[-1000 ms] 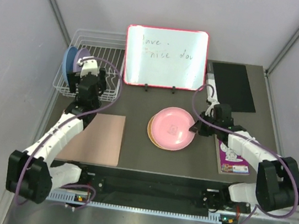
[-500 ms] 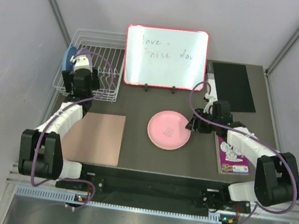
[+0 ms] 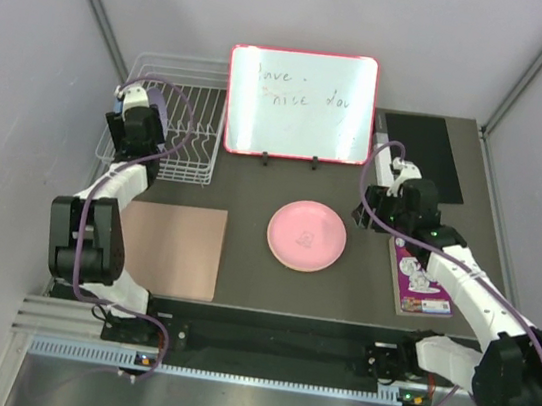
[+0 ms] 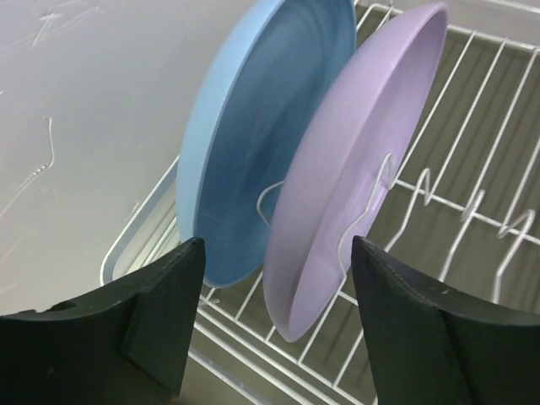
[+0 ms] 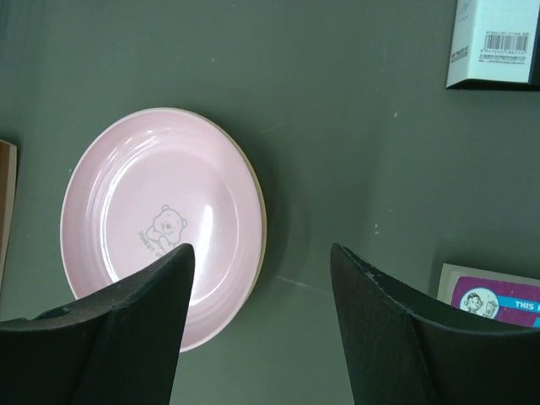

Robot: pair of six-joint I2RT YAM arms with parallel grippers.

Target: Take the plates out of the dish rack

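Two plates stand on edge in the white wire dish rack (image 4: 472, 211): a light blue plate (image 4: 245, 143) and, to its right, a lavender plate (image 4: 363, 160). My left gripper (image 4: 277, 253) is open just in front of them, its fingers either side of their lower rims and touching neither. From above, that gripper (image 3: 133, 108) covers the plates at the rack's (image 3: 187, 116) left end. A pink plate (image 3: 307, 235) lies flat mid-table, with a thin yellowish rim (image 5: 263, 221) under its edge. My right gripper (image 5: 261, 253) hangs open above its right edge, holding nothing.
A red-framed whiteboard (image 3: 300, 104) stands right of the rack. A brown mat (image 3: 176, 248) lies front left and a black mat (image 3: 421, 155) back right. A purple booklet (image 3: 422, 277) sits under the right arm. A white barcoded box (image 5: 496, 42) lies nearby.
My right gripper opened, let go of the pink plate and drew back up and slightly to the right. My left arm reached to the rack's left end, and its jaws narrowed a little.
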